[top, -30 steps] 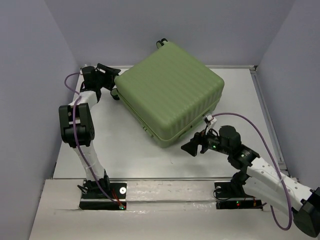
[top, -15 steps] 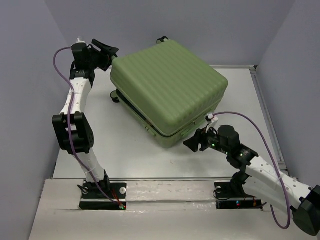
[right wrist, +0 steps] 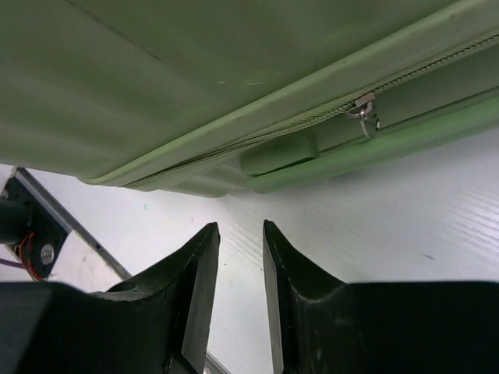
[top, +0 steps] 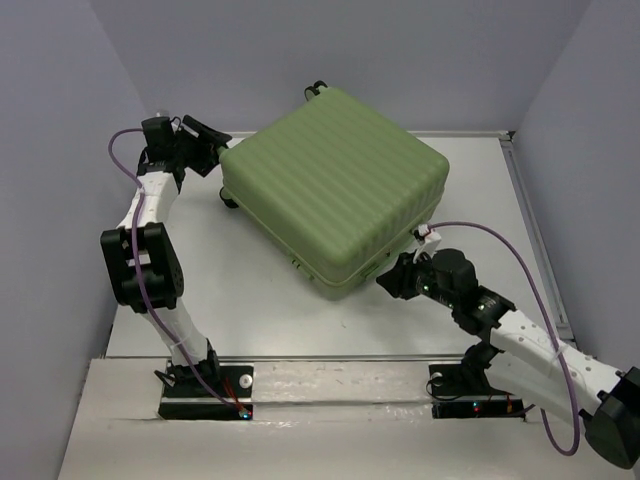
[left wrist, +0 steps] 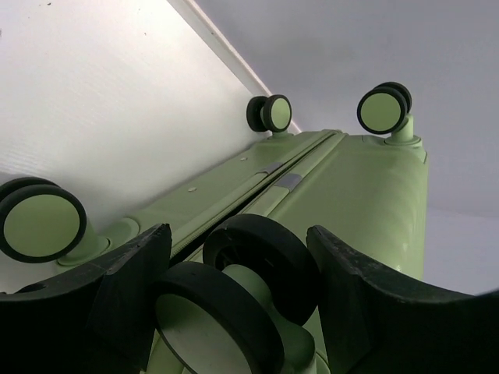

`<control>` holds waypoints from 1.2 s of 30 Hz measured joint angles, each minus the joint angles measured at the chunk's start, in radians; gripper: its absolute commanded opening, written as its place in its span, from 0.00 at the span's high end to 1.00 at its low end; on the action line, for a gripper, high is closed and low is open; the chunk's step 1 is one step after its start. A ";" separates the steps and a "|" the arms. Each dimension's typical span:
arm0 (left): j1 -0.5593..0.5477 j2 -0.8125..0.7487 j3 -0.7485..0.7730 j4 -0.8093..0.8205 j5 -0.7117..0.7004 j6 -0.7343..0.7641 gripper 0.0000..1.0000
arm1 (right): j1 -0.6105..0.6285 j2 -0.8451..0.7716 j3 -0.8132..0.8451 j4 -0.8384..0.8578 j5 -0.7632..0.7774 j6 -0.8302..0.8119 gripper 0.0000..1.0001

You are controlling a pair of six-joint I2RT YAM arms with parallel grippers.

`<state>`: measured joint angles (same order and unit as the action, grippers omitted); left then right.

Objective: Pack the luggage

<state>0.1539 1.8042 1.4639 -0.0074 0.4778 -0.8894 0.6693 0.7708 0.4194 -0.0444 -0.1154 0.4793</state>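
luggage (top: 335,185): flat at centre of table (top: 230,290), lid down, set diagonally. long axis far-left to near-right, wheel end pointing far-left.
left gripper (left wrist: 238,257): at wheel end, fingers wide apart astride one wheel (left wrist: 261,261), contact unclear.
right gripper (right wrist: 240,234): just short of zipper seam (right wrist: 312,117) at near-right end, fingers almost together, nothing between.

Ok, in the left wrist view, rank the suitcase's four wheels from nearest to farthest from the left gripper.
1. Double wheel, between the left gripper jaws.
2. Lower-left wheel.
3. Upper-middle wheel and upper-right wheel, far end: too close to call.
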 measured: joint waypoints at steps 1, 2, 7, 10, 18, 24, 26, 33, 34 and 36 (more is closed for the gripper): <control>0.001 0.000 -0.004 0.009 0.005 0.005 0.89 | 0.000 0.006 0.003 -0.007 0.008 0.000 0.59; 0.002 0.000 -0.008 0.015 0.007 0.007 0.84 | 0.000 0.022 0.019 -0.032 0.035 -0.001 0.57; 0.005 0.001 -0.011 0.023 0.022 0.032 0.25 | 0.000 0.069 0.092 -0.082 0.141 -0.019 0.49; 0.005 0.001 -0.011 0.011 -0.002 0.078 0.01 | 0.000 0.070 0.119 -0.092 0.197 -0.045 0.49; 0.027 -0.185 -0.085 -0.041 -0.229 0.173 0.01 | -0.024 0.114 0.156 -0.093 0.266 -0.128 0.63; 0.033 -0.478 -0.312 0.045 -0.269 0.172 0.38 | -0.088 0.153 0.155 -0.073 0.234 -0.176 0.60; 0.020 -0.573 -0.434 0.082 -0.241 0.164 0.56 | -0.101 0.164 0.155 -0.053 0.215 -0.192 0.58; -0.188 -0.850 -0.838 0.084 -0.185 0.164 0.74 | -0.128 0.225 0.155 0.005 0.135 -0.240 0.58; -0.238 -0.901 -0.896 0.087 -0.184 0.159 0.74 | -0.132 0.232 0.155 0.008 0.123 -0.241 0.58; -0.318 -0.989 -0.986 0.088 -0.187 0.145 0.75 | -0.134 0.244 0.155 0.013 0.107 -0.242 0.59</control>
<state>-0.1642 0.8150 0.4782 0.0803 0.2905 -0.7441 0.5358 1.0149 0.5743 -0.0319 -0.0082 0.2375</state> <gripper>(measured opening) 0.263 0.417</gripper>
